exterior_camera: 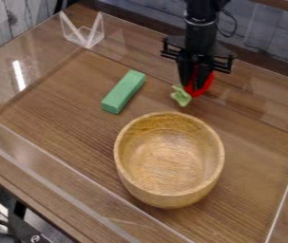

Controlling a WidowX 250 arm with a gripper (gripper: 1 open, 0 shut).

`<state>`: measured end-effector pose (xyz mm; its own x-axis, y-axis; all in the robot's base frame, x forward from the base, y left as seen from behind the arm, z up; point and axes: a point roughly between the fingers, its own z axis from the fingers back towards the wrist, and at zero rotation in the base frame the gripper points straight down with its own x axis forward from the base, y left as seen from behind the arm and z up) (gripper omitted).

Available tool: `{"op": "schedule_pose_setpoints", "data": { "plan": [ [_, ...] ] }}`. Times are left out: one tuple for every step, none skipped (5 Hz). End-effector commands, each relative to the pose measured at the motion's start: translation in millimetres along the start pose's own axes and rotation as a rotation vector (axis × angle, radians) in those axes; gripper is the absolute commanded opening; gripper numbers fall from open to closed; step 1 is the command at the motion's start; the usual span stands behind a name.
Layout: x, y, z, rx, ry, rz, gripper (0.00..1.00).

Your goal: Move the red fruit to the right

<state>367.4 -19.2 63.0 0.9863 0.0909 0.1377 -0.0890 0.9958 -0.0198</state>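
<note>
Nearest the camera, in the lower middle of the frame, a wooden bowl [169, 158] stands upright on the wood-grain tabletop [57, 133]. A clear plastic wall [32, 180] runs along the lower left edge, and more clear panels close the left side and the right edge, so the working surface is boxed in all round. Between the bowl and the lower left wall there is a narrow strip of bare wood.

Further back, left of centre, a flat green block [124, 91] lies at a slant, well apart from the bowl's rim and from everything else.

Beyond the bowl, in the upper right of centre, the pincer [199, 87] points straight down with its jaws drawn tight on the red fruit [199, 86]. The fruit's red body sits between the fingers, and its light green leafy base [181, 95] sticks out to the lower left, low over the tabletop; whether it touches the wood cannot be told. It is near the bowl's far rim but clear of it.

To the right of the pincer the tabletop is bare up to the right-hand clear panel. In the upper left corner, a small clear folded stand [80, 30] sits near the back edge.
</note>
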Motion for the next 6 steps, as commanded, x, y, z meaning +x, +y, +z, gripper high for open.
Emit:
{"op": "schedule_pose_setpoints", "data": {
  "plan": [
    [6.1, -8, 21.2, -0.004, -0.066, 0.024, 0.00],
    [9.2, -1, 36.3, -0.015, -0.076, -0.006, 0.00],
    [15.4, 6, 48.6, -0.024, -0.085, -0.038, 0.00],
    [14.7, -7, 49.0, -0.013, -0.087, 0.006, 0.00],
    [13.5, -23, 46.9, -0.004, -0.084, 0.047, 0.00],
    [11.1, -31, 40.1, -0.005, -0.077, 0.028, 0.00]
  ]
}}
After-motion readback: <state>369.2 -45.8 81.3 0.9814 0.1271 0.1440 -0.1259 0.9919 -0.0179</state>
